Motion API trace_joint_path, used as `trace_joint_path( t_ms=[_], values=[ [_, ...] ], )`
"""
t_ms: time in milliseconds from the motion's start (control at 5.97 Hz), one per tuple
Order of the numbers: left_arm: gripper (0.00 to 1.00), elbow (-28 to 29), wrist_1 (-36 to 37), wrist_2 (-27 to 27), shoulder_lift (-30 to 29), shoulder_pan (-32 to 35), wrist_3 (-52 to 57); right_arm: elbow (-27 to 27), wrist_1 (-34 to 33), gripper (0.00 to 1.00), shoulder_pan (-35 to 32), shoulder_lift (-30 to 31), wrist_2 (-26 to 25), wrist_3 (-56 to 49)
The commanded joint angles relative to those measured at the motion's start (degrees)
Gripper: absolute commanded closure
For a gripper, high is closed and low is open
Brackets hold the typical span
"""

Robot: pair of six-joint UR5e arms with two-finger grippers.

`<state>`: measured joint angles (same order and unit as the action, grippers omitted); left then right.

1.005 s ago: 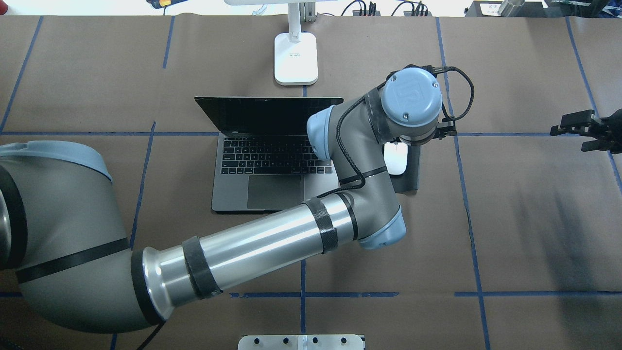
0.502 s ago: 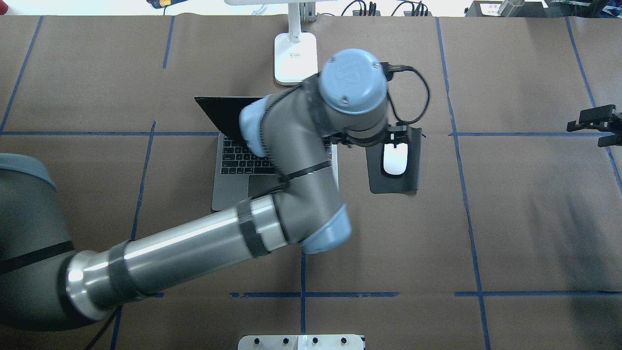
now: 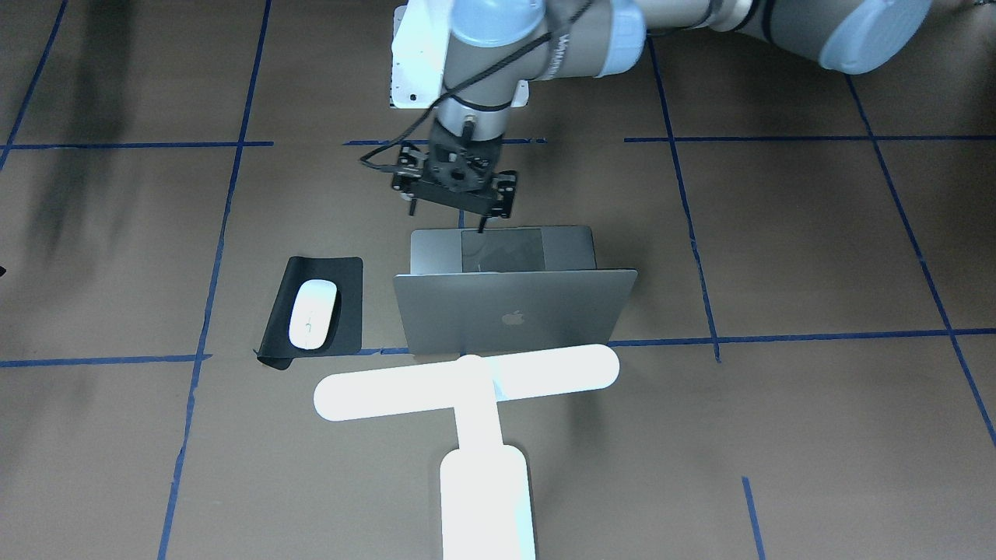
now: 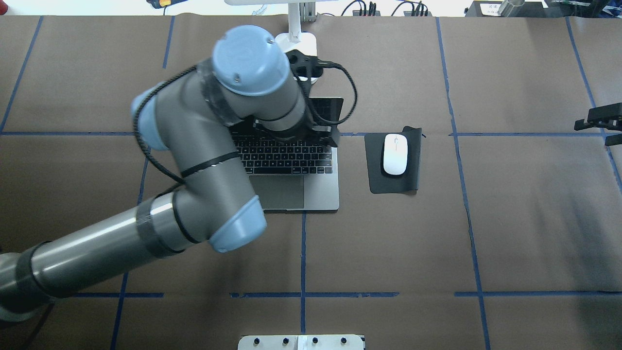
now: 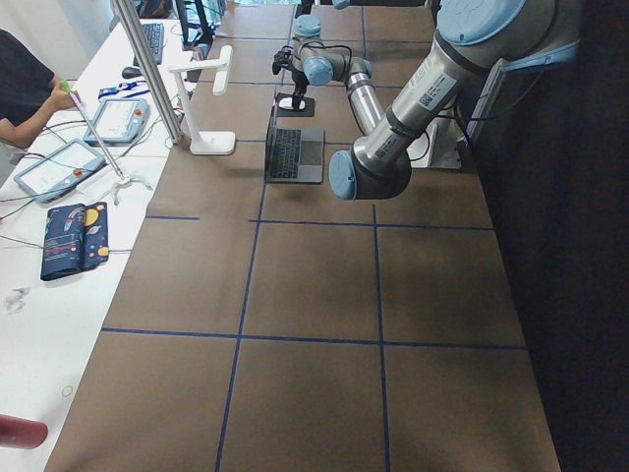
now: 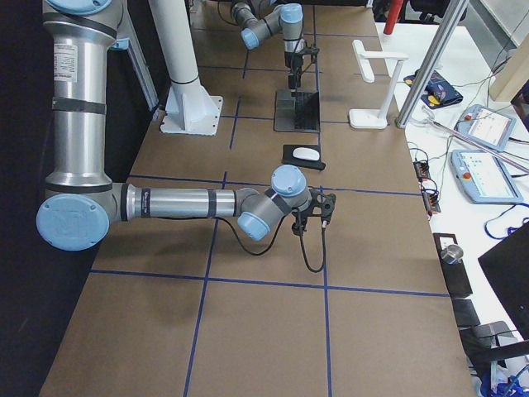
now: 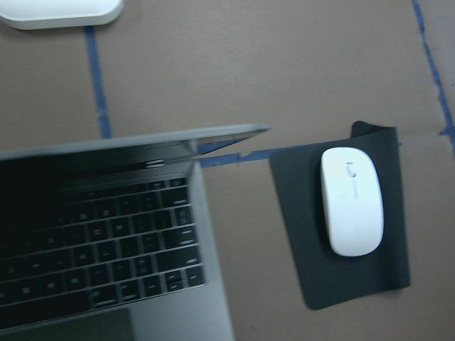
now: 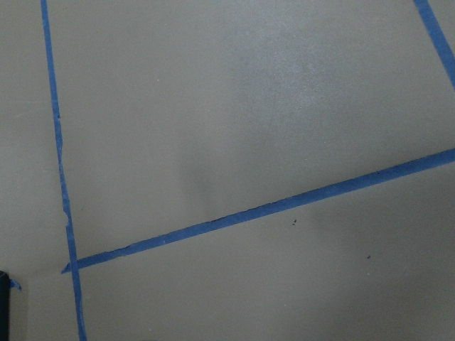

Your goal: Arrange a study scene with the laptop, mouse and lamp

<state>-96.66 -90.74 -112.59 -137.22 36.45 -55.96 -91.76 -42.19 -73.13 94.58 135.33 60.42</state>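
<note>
The silver-grey laptop (image 4: 311, 189) stands open at the table's middle, its apple-logo lid (image 3: 513, 311) facing the front camera. The white mouse (image 4: 395, 154) lies on a black mat to its right, also in the left wrist view, but to its left in the front view (image 3: 313, 313). The glowing T-shaped lamp (image 3: 467, 381) stands behind the laptop; the arm partly hides its base (image 4: 311, 46). My left gripper (image 3: 450, 211) hovers over the keyboard, fingers apart and empty. My right gripper (image 4: 602, 130) is open and empty over the table's right part.
The black mat (image 4: 393, 182) has a curled far corner. A white bolted pedestal (image 4: 301, 341) sits at the near edge. Blue tape lines cross the brown paper. A side table with tablets (image 5: 59, 167) and a metal post (image 5: 147, 69) lie beyond the lamp.
My left arm swung left from over the mouse to over the laptop keyboard; the mouse stayed on the mat. My right gripper drew back toward the right edge.
</note>
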Motion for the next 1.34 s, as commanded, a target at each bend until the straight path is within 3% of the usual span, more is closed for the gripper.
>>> trace_joint_path(
  t_ms=[0, 335, 502, 670, 837, 1005, 1172],
  values=[
    [0.02, -9.55, 0.82, -7.51, 11.91, 7.11, 9.84, 0.18, -0.08, 0.00, -4.36, 2.61, 5.96, -5.98],
    [0.02, -13.37, 0.91, -13.84, 22.74, 16.67, 25.12, 0.35, -3.30, 0.00, -5.88, 5.26, 6.88, -17.99],
    [0.02, -13.03, 1.09, -14.66, 27.57, 21.95, 34.85, 0.27, -10.38, 0.00, -7.45, 5.17, 5.92, -30.67],
    [0.02, -12.59, 6.05, -14.59, 28.93, 26.18, 41.48, -1.21, -20.37, 0.00, -9.03, 4.65, 1.91, -44.37],
    [0.02, -12.24, 11.58, -14.58, 29.20, 30.22, 48.33, -6.02, -34.74, 0.00, -11.92, 2.73, -0.48, -54.87],
    [0.01, -10.76, 15.81, -14.67, 30.51, 35.22, 54.75, -10.15, -49.59, 0.00, -14.73, -0.07, -1.98, -63.50],
    [0.00, -7.09, 16.20, -15.11, 32.61, 40.49, 60.56, -12.54, -59.49, 0.00, -15.54, -3.67, -2.17, -66.02]
  ],
)
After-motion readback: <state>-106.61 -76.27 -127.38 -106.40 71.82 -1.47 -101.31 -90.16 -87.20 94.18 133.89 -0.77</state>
